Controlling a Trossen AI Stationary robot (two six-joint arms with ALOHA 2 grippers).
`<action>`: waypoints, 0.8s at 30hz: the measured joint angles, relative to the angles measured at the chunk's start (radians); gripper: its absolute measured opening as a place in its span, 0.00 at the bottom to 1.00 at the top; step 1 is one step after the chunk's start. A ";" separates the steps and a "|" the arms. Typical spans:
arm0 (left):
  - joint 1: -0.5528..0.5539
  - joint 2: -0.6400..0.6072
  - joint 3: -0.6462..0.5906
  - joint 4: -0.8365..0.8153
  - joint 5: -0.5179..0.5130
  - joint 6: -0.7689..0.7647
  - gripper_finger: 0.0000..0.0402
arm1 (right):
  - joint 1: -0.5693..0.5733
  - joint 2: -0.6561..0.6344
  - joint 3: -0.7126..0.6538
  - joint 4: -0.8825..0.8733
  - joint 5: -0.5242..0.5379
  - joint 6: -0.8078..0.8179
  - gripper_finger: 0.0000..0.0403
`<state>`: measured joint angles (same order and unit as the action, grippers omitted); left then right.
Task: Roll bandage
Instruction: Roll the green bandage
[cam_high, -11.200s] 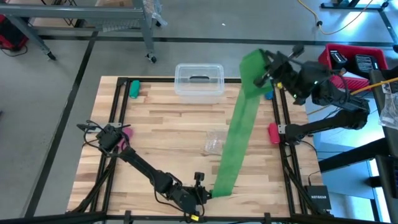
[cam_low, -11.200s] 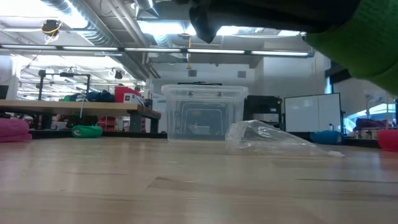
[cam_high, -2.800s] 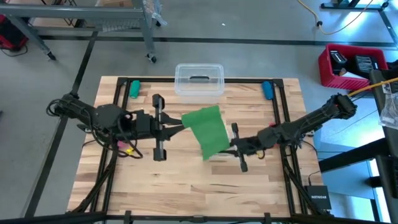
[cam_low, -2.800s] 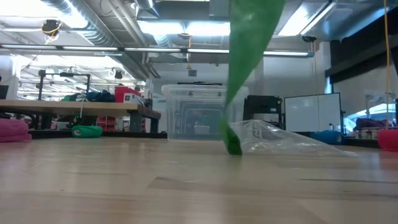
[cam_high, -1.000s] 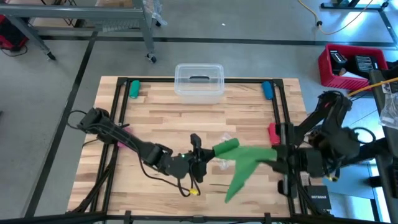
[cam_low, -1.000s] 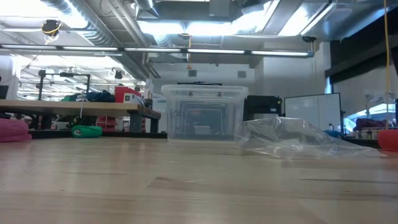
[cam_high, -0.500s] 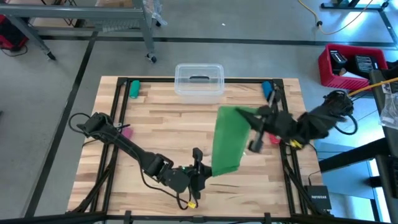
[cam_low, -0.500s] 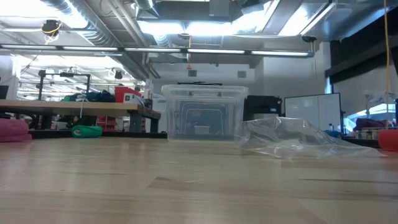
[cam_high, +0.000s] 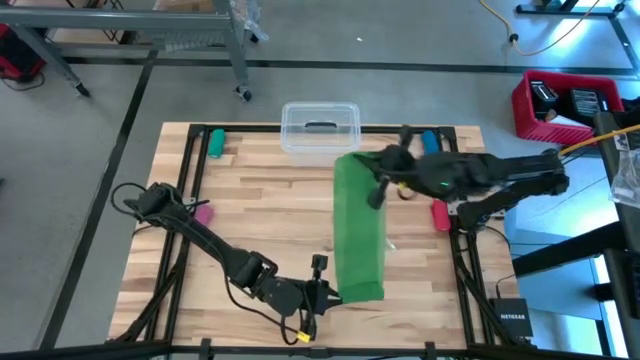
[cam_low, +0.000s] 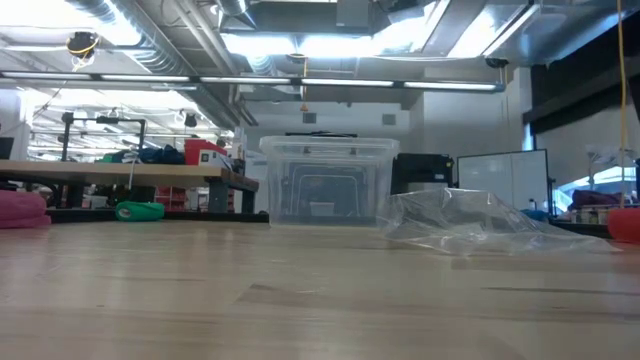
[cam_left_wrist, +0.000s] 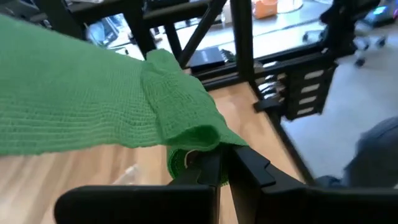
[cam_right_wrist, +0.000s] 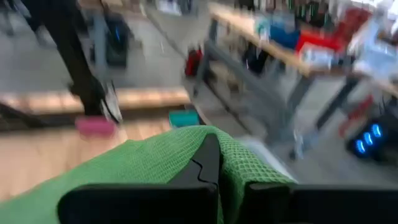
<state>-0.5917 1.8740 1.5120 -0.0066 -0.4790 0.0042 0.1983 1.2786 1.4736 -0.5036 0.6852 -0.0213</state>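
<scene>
The left gripper (cam_high: 325, 293) is raised at about six o'clock above the surface (cam_high: 260, 210), its fingers (cam_left_wrist: 245, 168) closed tight on the near end of the bandage (cam_high: 358, 225) — in its wrist view the green fabric bunches into a small fold right at the fingertips. The right gripper (cam_high: 378, 178) is up at about one o'clock, its fingers pinched shut on the far end of the strip, with the mesh draped over both sides of them in its own wrist view.

Between the two grippers the bandage is stretched as a broad green band from the one o'clock end down to six o'clock, just right of the surface's middle, clear of the wood.

At twelve o'clock, just beyond the strip's far end, stands a clear plastic box (cam_high: 320, 130) with its lid on. In the low view a crumpled clear plastic bag (cam_low: 465, 225) lies on the wood to the right of that box. A small green cylinder (cam_high: 216, 142) lies at eleven o'clock, a blue one (cam_high: 430, 141) at one o'clock, a pink one (cam_high: 203, 212) at nine o'clock and a red one (cam_high: 439, 214) at three o'clock.
</scene>
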 joint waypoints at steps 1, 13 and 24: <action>-0.001 0.000 0.000 0.000 0.001 -0.005 0.03 | -0.021 0.001 -0.021 -0.009 -0.028 0.023 0.01; -0.003 0.000 0.000 -0.017 0.008 -0.043 0.03 | -0.173 0.043 -0.197 -0.015 -0.382 0.252 0.19; 0.009 0.086 0.000 -0.039 0.010 -0.231 0.03 | -0.194 0.093 -0.256 -0.072 -0.495 0.278 0.59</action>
<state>-0.5823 1.9604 1.5116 -0.0452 -0.4692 -0.2265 0.0044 1.3716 1.2180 -0.5753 0.1905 0.2568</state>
